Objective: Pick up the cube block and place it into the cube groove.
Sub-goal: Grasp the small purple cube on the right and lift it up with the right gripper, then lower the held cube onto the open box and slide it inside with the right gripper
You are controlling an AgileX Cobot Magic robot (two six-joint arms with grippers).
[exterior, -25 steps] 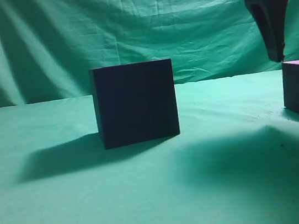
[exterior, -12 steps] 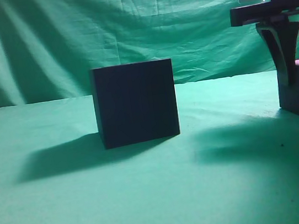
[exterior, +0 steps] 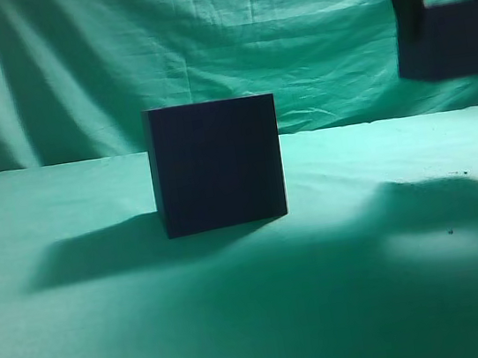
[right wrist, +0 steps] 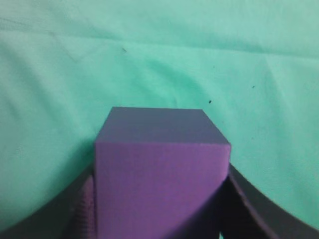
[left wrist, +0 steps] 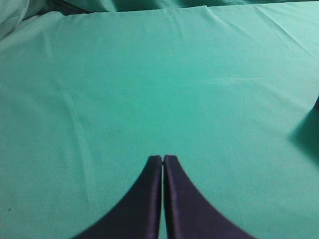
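Note:
The cube groove (exterior: 216, 164), a large near-black box, stands on the green cloth at the middle of the exterior view. My right gripper (exterior: 440, 26) is shut on the cube block (exterior: 455, 40) and holds it in the air at the upper right, well above the cloth and to the right of the box. In the right wrist view the purple cube block (right wrist: 162, 177) fills the space between my two fingers (right wrist: 75, 209). My left gripper (left wrist: 163, 158) is shut and empty above bare cloth; it does not show in the exterior view.
Green cloth covers the table (exterior: 241, 321) and hangs as a backdrop (exterior: 202, 42). A dark shadow edge shows at the right of the left wrist view (left wrist: 309, 134).
My right gripper went down around the cube block, shut on it, and lifted it off the cloth to well above table height. The box has not moved.

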